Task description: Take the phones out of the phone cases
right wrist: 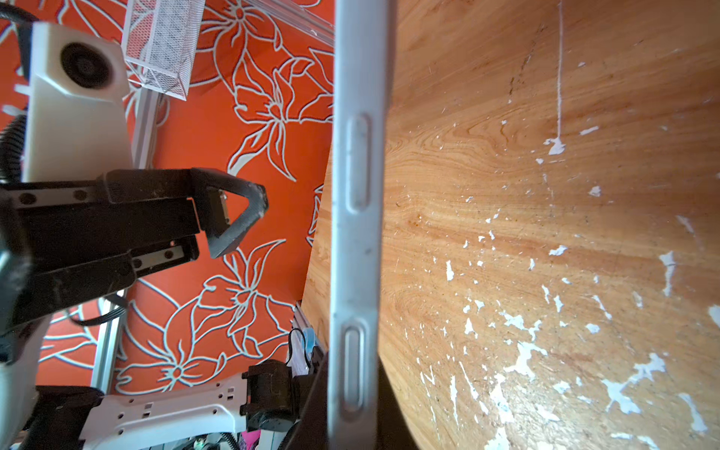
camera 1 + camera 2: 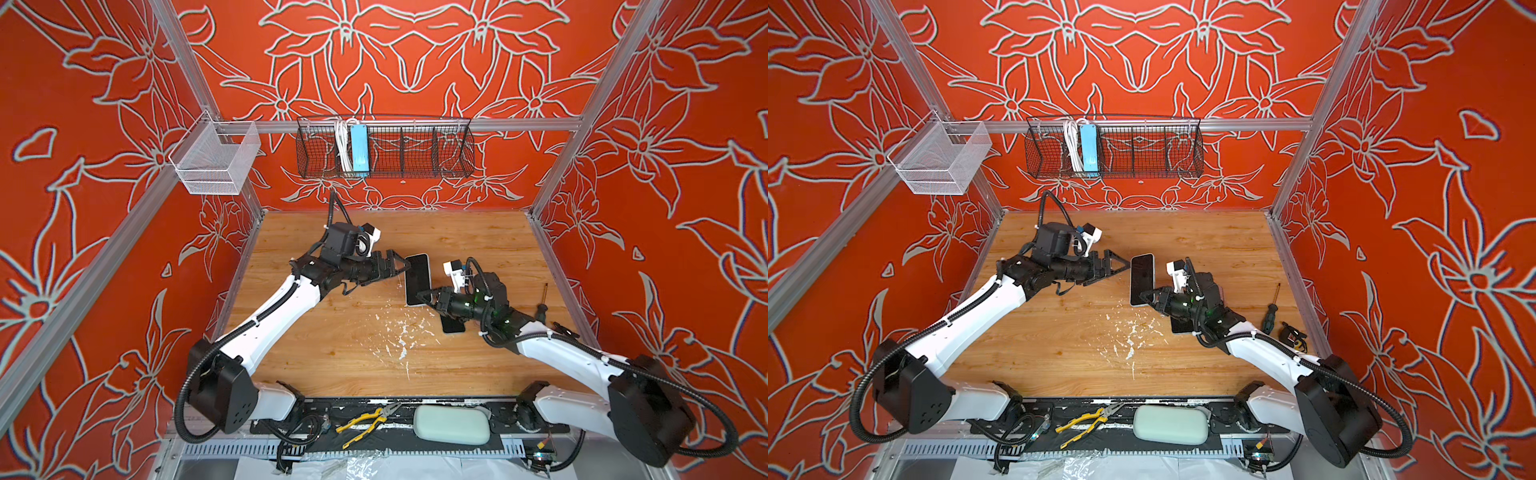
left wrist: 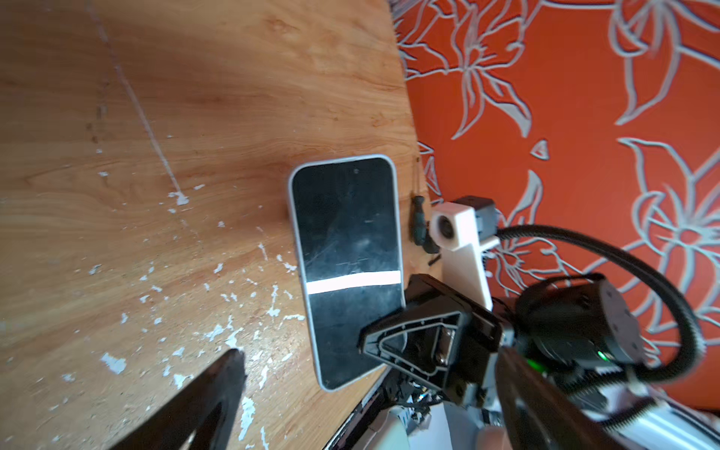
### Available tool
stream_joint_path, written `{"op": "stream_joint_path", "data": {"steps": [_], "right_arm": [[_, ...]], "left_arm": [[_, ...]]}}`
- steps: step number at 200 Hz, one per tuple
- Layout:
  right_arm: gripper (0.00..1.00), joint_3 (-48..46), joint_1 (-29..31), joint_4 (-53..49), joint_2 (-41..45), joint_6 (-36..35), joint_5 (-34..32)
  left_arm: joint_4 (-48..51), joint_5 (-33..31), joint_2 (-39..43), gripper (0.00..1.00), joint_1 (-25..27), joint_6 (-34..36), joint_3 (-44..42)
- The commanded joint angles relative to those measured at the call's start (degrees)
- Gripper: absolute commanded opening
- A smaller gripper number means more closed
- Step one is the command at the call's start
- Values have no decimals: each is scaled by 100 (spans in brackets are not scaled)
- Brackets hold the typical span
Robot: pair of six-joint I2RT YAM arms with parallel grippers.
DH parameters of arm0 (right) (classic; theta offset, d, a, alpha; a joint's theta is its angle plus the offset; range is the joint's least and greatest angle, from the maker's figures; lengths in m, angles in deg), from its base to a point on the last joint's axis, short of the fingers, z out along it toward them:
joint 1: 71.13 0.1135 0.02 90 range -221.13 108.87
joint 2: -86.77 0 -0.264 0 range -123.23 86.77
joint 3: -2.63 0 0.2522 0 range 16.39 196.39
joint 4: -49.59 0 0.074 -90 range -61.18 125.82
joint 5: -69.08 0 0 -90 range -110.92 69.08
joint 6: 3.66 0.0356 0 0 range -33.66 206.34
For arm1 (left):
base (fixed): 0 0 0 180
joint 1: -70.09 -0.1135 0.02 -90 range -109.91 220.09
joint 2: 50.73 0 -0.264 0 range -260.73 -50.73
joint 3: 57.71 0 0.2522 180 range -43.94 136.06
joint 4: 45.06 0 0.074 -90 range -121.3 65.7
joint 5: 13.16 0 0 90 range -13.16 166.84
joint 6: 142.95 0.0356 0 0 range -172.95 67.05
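The phone shows a black screen inside a pale grey phone case. It hangs above the wooden table in both top views, screen turned toward the left arm. My right gripper is shut on the near end of the cased phone. The case's side with its button covers runs out from between the right gripper's jaws. My left gripper stands open just left of the phone, not touching it. Its fingers straddle the view and grip nothing.
A dark flat slab lies on the table, partly under the right arm. A screwdriver and a small black part lie at the right edge. Pliers and a pale pouch sit on the front rail. Wire baskets hang behind.
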Motion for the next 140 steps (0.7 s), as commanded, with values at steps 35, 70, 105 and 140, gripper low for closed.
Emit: {"op": "stream_joint_path", "data": {"steps": [35,70,105,140], "right_arm": [[1,563,-41,485,323,395,1195],[1,651,-35,876,182,598,1445],[1,657,-33,1167,28,713,1474],[1,664,-33,1148,36,711,1482]], "left_arm": [[-1023,1441,-193,98,-358,779,-344],[-1884,1510,-135,98,-382,491,-703],[-2670,1956,-197,78,-537,21,-876],[-3064,2169,-221,73,-664,-196,-989]]}}
